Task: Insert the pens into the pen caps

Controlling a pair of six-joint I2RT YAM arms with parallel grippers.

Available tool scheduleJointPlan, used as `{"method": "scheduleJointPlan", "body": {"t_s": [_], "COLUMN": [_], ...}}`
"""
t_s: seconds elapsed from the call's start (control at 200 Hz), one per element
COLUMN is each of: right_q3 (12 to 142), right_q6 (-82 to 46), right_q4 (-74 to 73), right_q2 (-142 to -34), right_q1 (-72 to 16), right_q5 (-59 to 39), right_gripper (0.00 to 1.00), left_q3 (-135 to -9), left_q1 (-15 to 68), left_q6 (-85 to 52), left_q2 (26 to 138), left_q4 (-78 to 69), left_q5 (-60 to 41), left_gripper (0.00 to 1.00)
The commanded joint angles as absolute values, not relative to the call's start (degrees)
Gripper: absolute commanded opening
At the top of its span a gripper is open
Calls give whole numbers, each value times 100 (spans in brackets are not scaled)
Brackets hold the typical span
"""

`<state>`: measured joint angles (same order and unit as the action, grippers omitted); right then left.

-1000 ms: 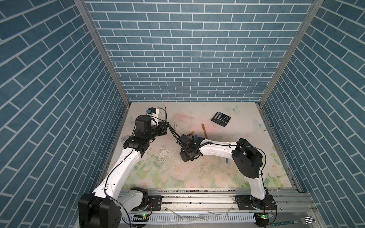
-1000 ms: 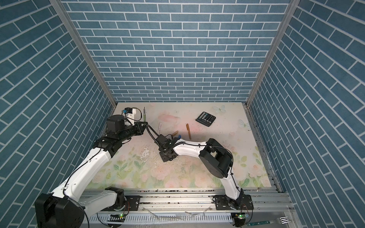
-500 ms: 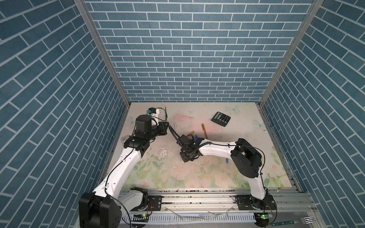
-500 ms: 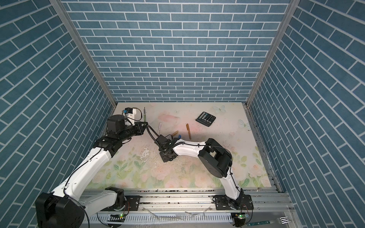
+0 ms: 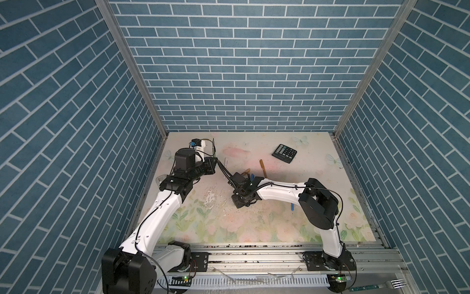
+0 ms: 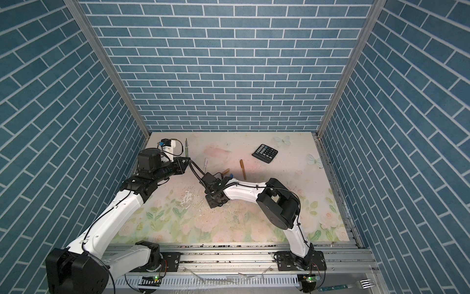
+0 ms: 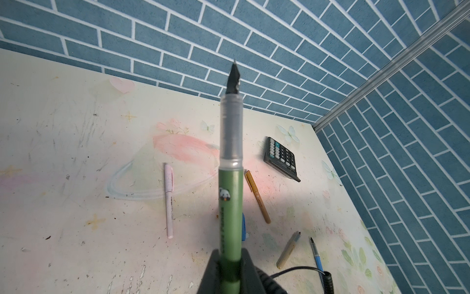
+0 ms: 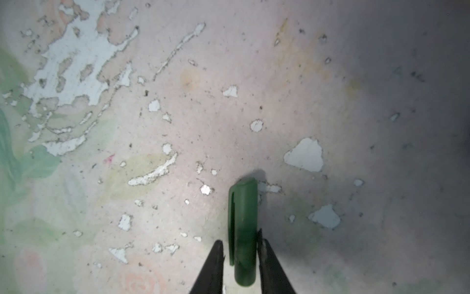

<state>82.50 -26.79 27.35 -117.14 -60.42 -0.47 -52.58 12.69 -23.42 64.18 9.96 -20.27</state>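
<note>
My left gripper (image 7: 230,254) is shut on the lower barrel of the green pen (image 7: 230,203). The pen's dark tip points up toward the back wall, and it shows in both top views (image 5: 214,149) (image 6: 186,147). My right gripper (image 8: 240,238) is low over the table's middle (image 5: 240,202). Its jaws stand close on either side of the green cap (image 8: 243,211), which lies on the mat; one finger touches it and a thin gap shows at the clip side. A pink pen (image 7: 169,201), a brown pen (image 7: 256,198), a tan pen (image 7: 288,250), a blue pen (image 7: 315,252) and a blue cap (image 5: 252,175) lie on the mat.
A black calculator (image 5: 284,153) lies at the back right of the floral mat (image 5: 254,229). A fork (image 5: 381,283) lies off the table at the front right. The right arm's coiled cable (image 5: 223,170) runs close to the left gripper. Brick walls close in three sides.
</note>
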Motion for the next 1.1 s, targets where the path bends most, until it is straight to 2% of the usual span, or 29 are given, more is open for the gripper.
{"method": "scheduleJointPlan", "body": {"t_s": [0.0, 1.095], "right_q3": [8286, 8452], "right_q6": [-2765, -2619], "right_q4": [2766, 2876], "right_q2": [-11595, -11892], "right_q1": [-5985, -6116], "right_q5": [-102, 318], "right_gripper": [25, 18], "left_q3": [-5300, -5302], "left_q1": [1318, 1333], "left_q6": [-2251, -2244], "left_q2": [6406, 6407], "left_q4": [968, 969], "left_q5": [-2082, -2074], "left_gripper": [0, 0]}}
